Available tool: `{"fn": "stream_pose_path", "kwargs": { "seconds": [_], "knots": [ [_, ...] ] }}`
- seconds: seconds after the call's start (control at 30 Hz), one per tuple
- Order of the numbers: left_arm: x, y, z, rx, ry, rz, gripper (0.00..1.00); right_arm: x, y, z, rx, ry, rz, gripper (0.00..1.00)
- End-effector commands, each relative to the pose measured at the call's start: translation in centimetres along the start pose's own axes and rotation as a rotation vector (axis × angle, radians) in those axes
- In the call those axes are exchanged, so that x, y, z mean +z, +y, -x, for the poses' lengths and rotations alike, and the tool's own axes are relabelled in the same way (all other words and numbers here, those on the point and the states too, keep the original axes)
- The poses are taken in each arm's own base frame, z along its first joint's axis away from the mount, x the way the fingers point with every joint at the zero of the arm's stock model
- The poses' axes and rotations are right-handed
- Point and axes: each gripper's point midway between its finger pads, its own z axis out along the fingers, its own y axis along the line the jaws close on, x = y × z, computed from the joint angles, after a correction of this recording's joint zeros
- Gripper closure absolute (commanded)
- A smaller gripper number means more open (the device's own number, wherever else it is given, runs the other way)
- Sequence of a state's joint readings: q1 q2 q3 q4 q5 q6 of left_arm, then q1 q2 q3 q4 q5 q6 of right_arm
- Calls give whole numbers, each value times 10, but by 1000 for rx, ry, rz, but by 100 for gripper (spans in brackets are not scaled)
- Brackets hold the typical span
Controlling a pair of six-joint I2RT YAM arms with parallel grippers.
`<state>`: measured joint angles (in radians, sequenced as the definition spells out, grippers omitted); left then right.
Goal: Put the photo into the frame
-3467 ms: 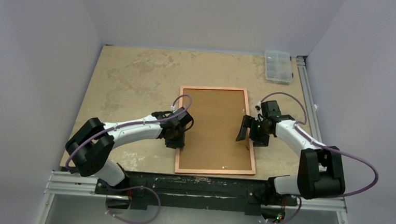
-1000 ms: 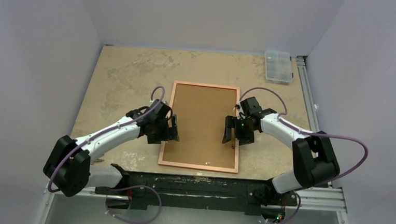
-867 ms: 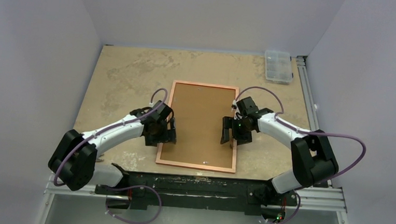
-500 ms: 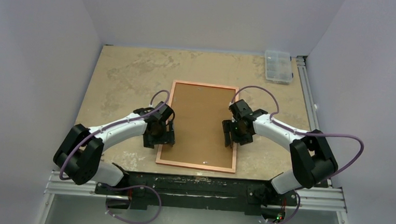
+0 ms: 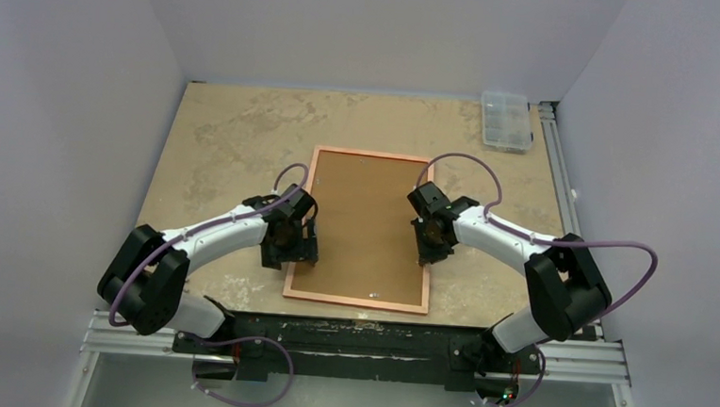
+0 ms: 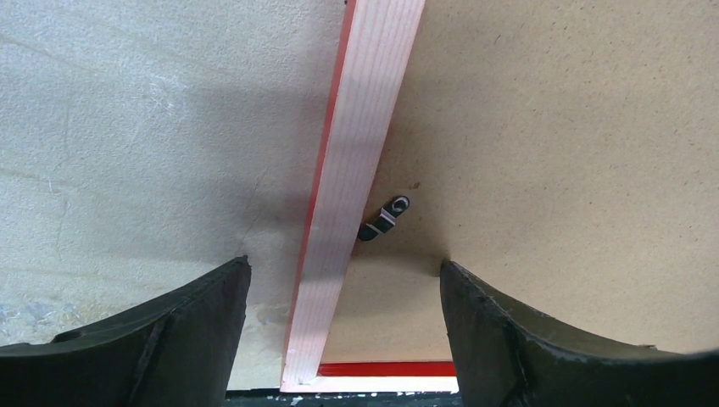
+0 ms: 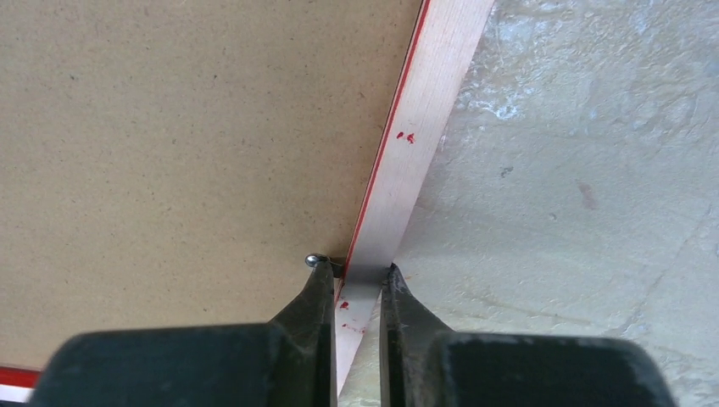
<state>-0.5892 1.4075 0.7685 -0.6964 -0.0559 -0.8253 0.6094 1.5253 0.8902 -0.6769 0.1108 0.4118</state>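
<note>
Frame lies face-down, copper back up, middle of the bench, with its short side close to the near edge. The photo is not in view in any shot, so I can't tell whether it sits under the board or is somewhere else. Left gripper is released, jaws wide and straddling the left rail, one finger over bare bench and the other over the backing board. A small metal clip sits just inside that rail, between the fingers and untouched. Right gripper is clenched narrow on the right rail, looks like a pinch on the frame. Its inner finger touches a second small clip, and I can't tell if that clip is caught too. A clear plastic box sits in the far right corner, well apart. Risks, judged:
- The pinch on the thin rail is shallow, so a lift or pull from the right could slip off.
- A one-sided lift could tilt the frame and bend it.
- A drag could push the frame over the near edge.
- The left fingers coming down could land on the rail instead of the clip and shove the frame sideways.
- With the clips turned, the board could slide loose.
</note>
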Motion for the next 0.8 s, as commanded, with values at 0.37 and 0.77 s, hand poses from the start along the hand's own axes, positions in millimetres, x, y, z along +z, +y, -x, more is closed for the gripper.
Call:
{"fn": "stream_pose_path", "kwargs": {
  "seconds": [0.37, 0.77],
  "knots": [
    [-20, -10, 47, -72, -85, -187, 18, -19, 21, 28, 50, -90, 165, 26],
    [9, -36, 85, -89, -14, -343, 18, -8, 24, 78, 185, -94, 363, 17]
  ]
}}
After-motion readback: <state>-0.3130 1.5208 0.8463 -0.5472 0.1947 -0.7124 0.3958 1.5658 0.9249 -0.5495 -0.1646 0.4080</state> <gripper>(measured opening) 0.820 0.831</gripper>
